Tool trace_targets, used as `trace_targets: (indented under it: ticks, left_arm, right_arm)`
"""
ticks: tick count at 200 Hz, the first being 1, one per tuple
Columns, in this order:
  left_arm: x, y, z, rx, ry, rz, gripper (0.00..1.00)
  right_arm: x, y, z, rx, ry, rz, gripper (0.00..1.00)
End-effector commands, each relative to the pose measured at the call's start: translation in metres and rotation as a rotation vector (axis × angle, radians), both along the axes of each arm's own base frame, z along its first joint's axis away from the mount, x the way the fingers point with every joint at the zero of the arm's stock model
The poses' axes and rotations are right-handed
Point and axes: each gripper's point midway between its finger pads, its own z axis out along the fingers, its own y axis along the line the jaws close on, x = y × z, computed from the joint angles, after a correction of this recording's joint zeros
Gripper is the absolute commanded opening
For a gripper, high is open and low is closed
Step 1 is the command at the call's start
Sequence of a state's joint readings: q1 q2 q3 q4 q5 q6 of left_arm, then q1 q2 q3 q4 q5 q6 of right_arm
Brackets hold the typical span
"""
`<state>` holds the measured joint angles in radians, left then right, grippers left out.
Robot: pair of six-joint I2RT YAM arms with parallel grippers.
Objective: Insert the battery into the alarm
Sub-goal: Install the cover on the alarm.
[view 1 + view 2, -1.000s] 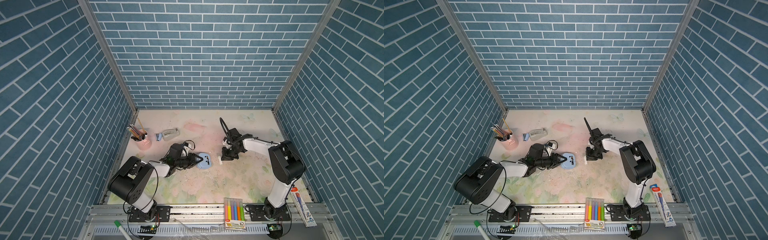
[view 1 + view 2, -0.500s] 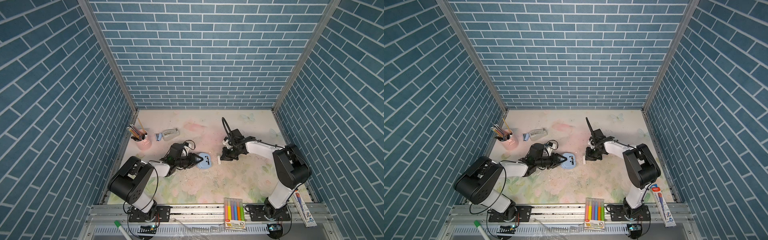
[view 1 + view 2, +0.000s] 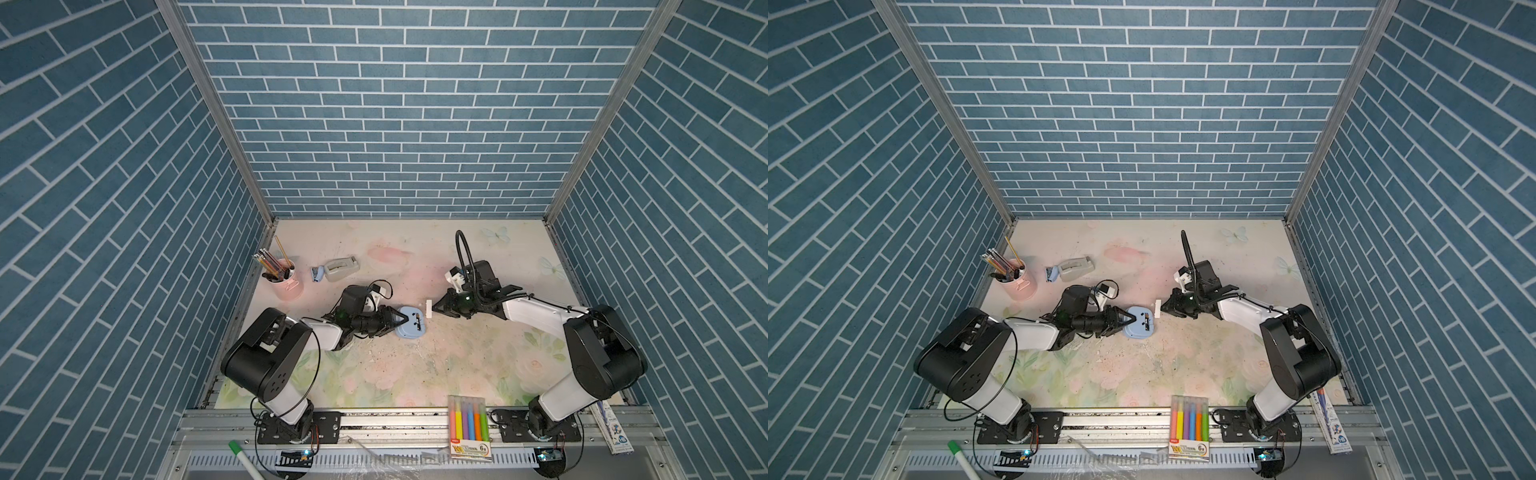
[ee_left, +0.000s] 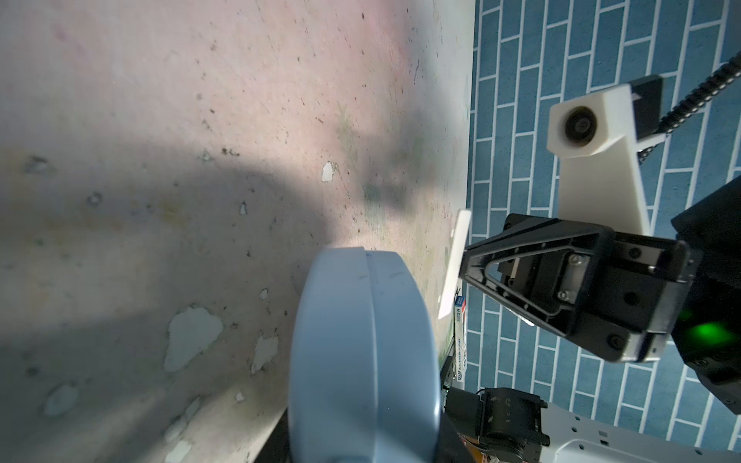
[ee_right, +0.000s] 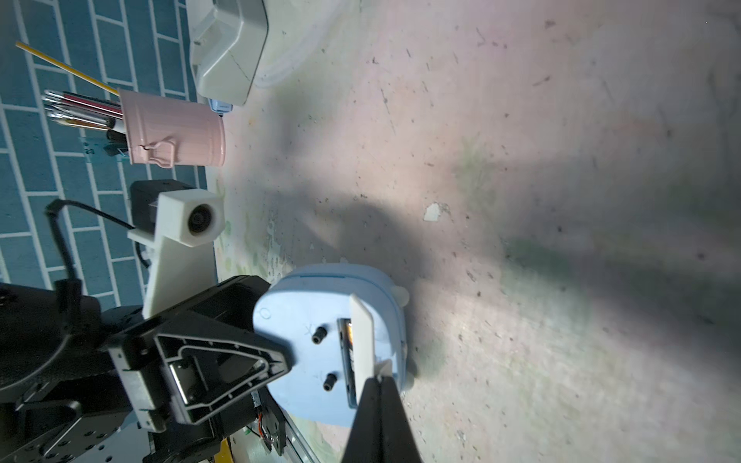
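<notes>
The light-blue alarm (image 3: 410,328) (image 3: 1139,327) lies dial down with its plain back up. My left gripper (image 3: 398,323) (image 3: 1128,322) is shut on its left edge, and that edge (image 4: 361,352) fills the lower middle of the left wrist view. In the open slot on the back, the battery (image 5: 349,332) shows as a dark sliver with a gold end. A white cover strip (image 5: 361,336) (image 3: 428,308) (image 3: 1157,308) hides most of it. My right gripper (image 3: 435,308) (image 3: 1165,308) (image 5: 379,377) is shut on that strip's end, just right of the alarm.
A pink cup of pencils (image 3: 286,282), a small blue clip-like item (image 3: 316,274) and a grey tape dispenser (image 3: 341,268) stand at the back left. A highlighter pack (image 3: 468,428), a pen box (image 3: 611,428) and a green marker (image 3: 245,457) lie on the front rail.
My right gripper has closed fully on the white strip and carried it slightly left, nearer the alarm. The left arm and the alarm have not moved.
</notes>
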<state>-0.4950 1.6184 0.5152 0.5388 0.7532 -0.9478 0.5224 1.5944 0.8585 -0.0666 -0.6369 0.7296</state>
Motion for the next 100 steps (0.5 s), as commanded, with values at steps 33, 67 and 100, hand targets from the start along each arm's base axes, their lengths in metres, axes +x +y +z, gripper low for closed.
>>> trace_targets:
  ticks: [33, 67, 100]
  left_arm:
    - [-0.008, 0.012, -0.029, 0.108, 0.085, -0.008, 0.0]
    - [-0.007, 0.013, -0.032, 0.107, 0.096, -0.009, 0.0]
    - [-0.007, 0.012, -0.033, 0.101, 0.1, -0.017, 0.0]
  right_arm:
    - [-0.005, 0.019, -0.003, 0.033, 0.022, 0.058, 0.0]
    - [-0.017, 0.023, -0.006, 0.038, 0.036, 0.088, 0.0]
    - [-0.024, 0.021, -0.009, 0.039, 0.053, 0.094, 0.0]
